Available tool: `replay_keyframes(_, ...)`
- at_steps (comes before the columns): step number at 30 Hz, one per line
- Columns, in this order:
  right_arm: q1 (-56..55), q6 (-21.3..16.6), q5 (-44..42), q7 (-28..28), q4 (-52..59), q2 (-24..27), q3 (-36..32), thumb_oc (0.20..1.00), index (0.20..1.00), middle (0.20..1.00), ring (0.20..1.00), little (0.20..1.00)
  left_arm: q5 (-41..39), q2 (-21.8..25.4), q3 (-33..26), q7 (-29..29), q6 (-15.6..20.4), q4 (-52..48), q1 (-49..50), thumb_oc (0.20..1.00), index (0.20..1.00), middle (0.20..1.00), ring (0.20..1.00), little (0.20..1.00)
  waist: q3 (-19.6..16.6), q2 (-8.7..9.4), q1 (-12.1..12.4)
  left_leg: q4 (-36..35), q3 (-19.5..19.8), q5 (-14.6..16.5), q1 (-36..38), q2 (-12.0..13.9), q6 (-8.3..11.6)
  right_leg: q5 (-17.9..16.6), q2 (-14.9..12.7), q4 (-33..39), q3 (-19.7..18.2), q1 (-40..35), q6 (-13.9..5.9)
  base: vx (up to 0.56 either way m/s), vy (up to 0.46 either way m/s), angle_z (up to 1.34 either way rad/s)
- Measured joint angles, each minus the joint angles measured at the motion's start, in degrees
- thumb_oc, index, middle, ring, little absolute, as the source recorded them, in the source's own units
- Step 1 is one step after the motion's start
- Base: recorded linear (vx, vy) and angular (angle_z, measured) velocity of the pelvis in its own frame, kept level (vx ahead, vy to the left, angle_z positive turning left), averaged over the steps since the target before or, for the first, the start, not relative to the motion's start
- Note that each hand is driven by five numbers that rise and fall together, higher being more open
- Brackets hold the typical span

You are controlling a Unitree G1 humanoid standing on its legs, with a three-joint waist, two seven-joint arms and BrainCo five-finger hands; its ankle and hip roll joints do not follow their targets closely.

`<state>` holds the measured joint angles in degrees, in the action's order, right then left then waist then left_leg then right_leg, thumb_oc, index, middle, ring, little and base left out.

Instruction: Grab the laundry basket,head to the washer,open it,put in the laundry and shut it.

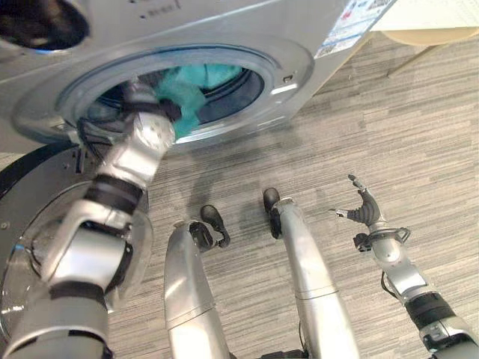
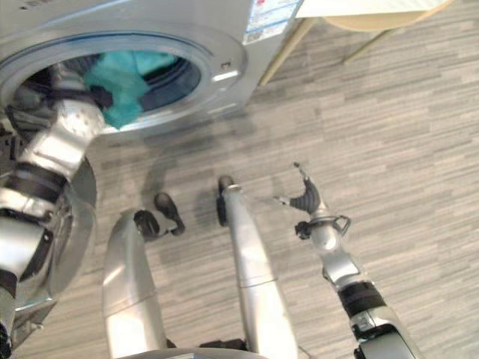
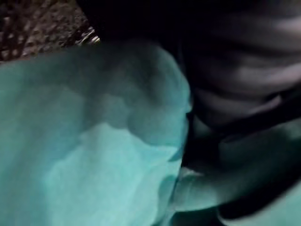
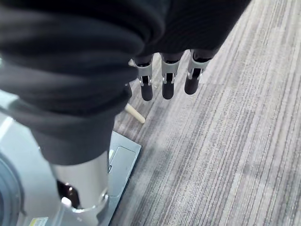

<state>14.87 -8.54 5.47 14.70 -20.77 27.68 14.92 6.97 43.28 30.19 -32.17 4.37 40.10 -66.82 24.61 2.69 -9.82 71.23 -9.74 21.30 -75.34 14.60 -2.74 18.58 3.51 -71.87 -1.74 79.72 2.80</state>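
Operator: Status of the loading step, please. Where is the laundry?

Manual: Teal laundry sits inside the drum of the washer, bunched at the front of the round opening. The washer door hangs open at your lower left. Your left robot hand is reached into the opening against the cloth. Its fingers are buried in the fabric, so its grip cannot be read from any view.

Operator: And the other one?

Manual: Your right robot hand hangs over the wood-grain floor, well apart from the washer, fingers straight and holding nothing.

Operator: How do I finish this step cleanly?

Manual: Push the laundry deeper, past the rim of the opening, before you let go. Cloth near the lip would likely snag in the seal when the door closes. Release fully, then draw the arm straight back along its entry line so no fabric trails out with the fingers. Check the rim for stray cloth. Only then swing the door shut.
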Motion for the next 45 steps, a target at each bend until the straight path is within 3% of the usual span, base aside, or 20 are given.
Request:
replay_keyframes(3,-0.1,-2.8,-1.2,-0.9,2.6,2.9,0.3,1.0,1.0,1.0,1.0,1.0,2.2,6.8,8.3,-1.2,-1.3,8.2,-10.7,0.2,0.2,0.2,0.2,0.2,-0.5,-0.67,-0.9,3.2,0.7,0.9,-4.6,0.6,-0.19,0.2,0.6,-2.7,0.5,4.5,0.36,0.05,-0.022,-0.08)
replay_keyframes(8,-1.8,-5.4,-4.3,-1.3,4.8,5.3,-0.2,1.0,1.0,1.0,1.0,1.0,3.5,9.4,14.9,-4.3,-2.4,13.7,-18.0,0.2,0.2,0.2,0.2,0.2,-0.4,-0.71,-0.8,5.0,1.6,1.5,-8.8,1.2,-0.09,0.4,1.0,-4.1,1.2,8.4,0.63,0.03,-0.005,-0.04)
replay_keyframes(9,-2.0,-5.5,-4.8,-1.3,4.8,5.3,-0.5,1.0,1.0,1.0,1.0,1.0,4.2,9.4,15.2,-4.2,-2.6,13.8,-18.2,0.633,0.633,0.633,0.633,0.633,-0.4,-0.71,-1.0,5.0,1.5,1.4,-9.1,1.3,-0.08,0.3,1.0,-4.1,1.2,8.8,0.66,0.0,0.0,0.0)
replay_keyframes(10,-2.2,-5.5,-6.2,-1.3,4.7,5.4,-0.8,1.0,1.0,1.0,1.0,1.0,6.1,9.9,17.2,-4.0,-2.9,14.0,-18.6,1.0,1.0,1.0,1.0,1.0,-0.4,-0.72,-0.8,5.1,1.7,1.4,-9.7,1.4,-0.06,0.4,1.0,-4.1,1.3,9.2,0.65,0.0,0.0,0.0)
replay_keyframes(17,-3.0,-5.4,-7.7,-1.7,4.7,5.2,-1.2,1.0,1.0,1.0,1.0,1.0,10.2,7.9,19.4,4.8,-3.3,14.8,-18.3,1.0,1.0,1.0,1.0,1.0,-0.4,-0.72,0.0,6.0,2.6,1.8,-10.2,0.8,0.11,1.0,0.5,-5.2,2.0,9.2,1.59,0.05,-0.028,0.04)
replay_keyframes(22,-1.7,-5.0,-7.7,-3.1,4.6,5.3,-1.9,1.0,1.0,1.0,1.0,1.0,10.1,5.5,17.9,11.2,-3.0,14.3,-18.1,1.0,1.0,1.0,1.0,1.0,-0.4,-0.72,1.8,6.2,2.9,1.8,-9.8,0.2,0.08,1.3,-0.5,-6.0,2.5,8.7,1.9,0.02,-0.02,0.08)
replay_keyframes(25,-1.2,-4.7,-7.5,-3.5,4.5,5.2,-1.8,1.0,1.0,1.0,1.0,1.0,10.0,5.2,15.2,12.0,-2.3,9.0,-14.9,1.0,1.0,1.0,1.0,1.0,-0.5,-0.72,2.0,5.8,3.9,1.6,-9.0,-0.7,0.31,1.6,-1.4,-6.0,3.2,7.1,2.03,-0.01,-0.005,0.16)
replay_keyframes(28,-1.3,-4.0,-5.9,-3.3,4.1,4.7,-1.9,1.0,1.0,1.0,1.0,1.0,9.4,5.0,6.7,11.2,-1.3,-3.7,-3.5,1.0,1.0,1.0,1.0,1.0,-0.5,-0.83,2.1,4.2,4.0,1.0,-7.2,-2.0,0.59,2.5,-2.8,-5.4,3.4,5.3,2.12,-0.04,0.016,0.21)
replay_keyframes(30,-1.4,-3.6,-5.5,-3.2,4.1,4.6,-1.6,1.0,1.0,1.0,1.0,1.0,9.3,4.8,7.5,10.7,-1.1,-4.2,0.3,1.0,1.0,1.0,1.0,1.0,-1.4,-1.04,2.8,3.4,4.0,0.8,-6.9,-2.3,0.33,2.6,-2.9,-4.8,3.5,4.9,2.03,-0.08,0.029,0.13)
replay_keyframes(32,-1.2,-2.5,-5.3,-2.7,3.8,4.1,-2.4,1.0,1.0,1.0,1.0,1.0,8.3,1.6,-1.1,10.2,-1.1,-9.2,8.6,1.0,1.0,1.0,1.0,1.0,-1.8,-2.18,3.2,1.3,4.0,0.0,-5.7,-3.0,0.7,2.3,-3.6,-3.0,3.9,3.5,1.79,-0.07,0.035,0.1)
replay_keyframes(36,-1.5,0.2,-4.1,-1.8,1.4,1.0,-3.2,1.0,1.0,1.0,1.0,1.0,1.6,-7.3,-10.1,11.7,-0.5,-14.9,26.9,1.0,1.0,1.0,1.0,1.0,-2.3,-2.41,4.1,-5.0,4.1,-1.6,1.7,-4.1,1.84,1.7,-4.4,2.6,4.5,-4.1,1.53,-0.09,0.054,0.11)
replay_keyframes(41,-2.5,1.8,-3.3,-1.1,-0.9,-0.9,-4.1,1.0,1.0,1.0,1.0,1.0,-4.2,-14.1,-14.2,14.8,0.2,-18.7,41.9,1.0,1.0,1.0,1.0,1.0,-3.6,-2.31,5.4,-14.7,3.7,-4.6,10.1,-6.3,2.67,-0.2,-5.3,11.2,4.7,-12.3,0.78,-0.07,0.043,0.14)
replay_keyframes(45,-4.8,2.4,-3.3,-1.3,-4.8,-3.6,-4.0,1.0,1.0,1.0,1.0,1.0,-10.4,-19.9,-16.6,17.4,2.5,-19.7,54.8,1.0,1.0,1.0,1.0,1.0,-4.9,-2.37,5.6,-28.6,2.3,-8.6,25.1,-8.6,2.62,-2.5,-6.4,22.9,4.5,-26.5,-0.6,0.0,0.016,0.12)
